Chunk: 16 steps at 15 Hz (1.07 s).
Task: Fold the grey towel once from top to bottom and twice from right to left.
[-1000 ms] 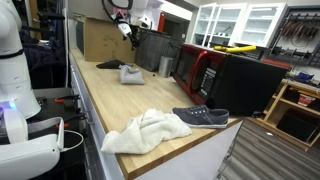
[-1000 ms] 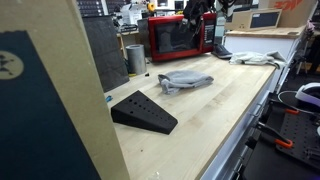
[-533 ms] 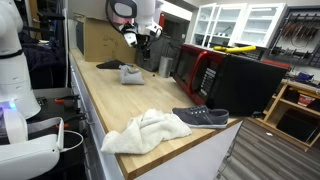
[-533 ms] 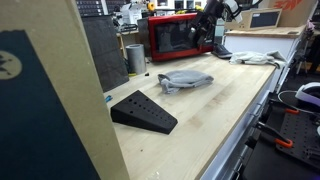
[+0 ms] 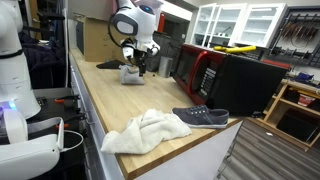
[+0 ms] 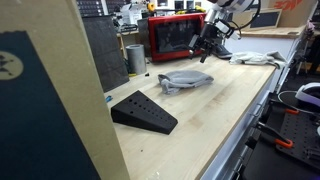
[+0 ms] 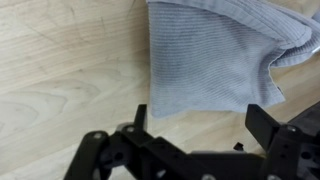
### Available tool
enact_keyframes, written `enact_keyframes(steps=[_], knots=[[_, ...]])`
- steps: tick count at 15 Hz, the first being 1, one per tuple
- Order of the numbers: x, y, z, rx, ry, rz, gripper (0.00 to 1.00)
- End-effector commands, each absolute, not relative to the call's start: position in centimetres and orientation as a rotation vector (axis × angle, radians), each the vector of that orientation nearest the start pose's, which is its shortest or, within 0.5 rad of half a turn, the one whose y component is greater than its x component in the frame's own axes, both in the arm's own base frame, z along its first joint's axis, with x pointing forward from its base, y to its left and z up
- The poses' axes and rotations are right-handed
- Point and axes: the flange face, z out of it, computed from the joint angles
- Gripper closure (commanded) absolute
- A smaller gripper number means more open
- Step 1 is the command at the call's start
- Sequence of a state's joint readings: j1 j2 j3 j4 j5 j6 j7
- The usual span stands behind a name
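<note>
Your gripper hangs open above the grey towel: limp, light cloth, so pinch one corner low against the counter.

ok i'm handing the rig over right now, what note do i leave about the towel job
Gripper: open, empty, hovering over the grey towel, apparently not touching it.
Towel: bunched in a heap on the bench; the wrist view shows one edge of it beyond the fingertips.
Done: no neat fold visible.
Left: spread it flat, fold top to bottom once, then right to left twice.
Cream towel and sneaker lie at the bench's other end, away from the work.
</note>
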State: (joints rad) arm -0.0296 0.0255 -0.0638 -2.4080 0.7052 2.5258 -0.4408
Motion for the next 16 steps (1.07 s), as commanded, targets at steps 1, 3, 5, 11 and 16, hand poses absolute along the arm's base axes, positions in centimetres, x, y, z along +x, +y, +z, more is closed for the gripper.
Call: enact_keyframes(steps=[1,3,5,11,16], knots=[[49.7,-5.6,29.3,-2.749,0.389,-0.22,0.0],[49.6,-5.7,28.4,-2.75,0.427,-0.18,0.0],[49.5,-5.5,27.4,-2.743,0.458,-0.143,0.0],[49.6,-4.5,25.2,-2.73,0.464,-0.091,0.25],[49.4,-4.0,25.0,-2.718,0.459,-0.082,0.58]])
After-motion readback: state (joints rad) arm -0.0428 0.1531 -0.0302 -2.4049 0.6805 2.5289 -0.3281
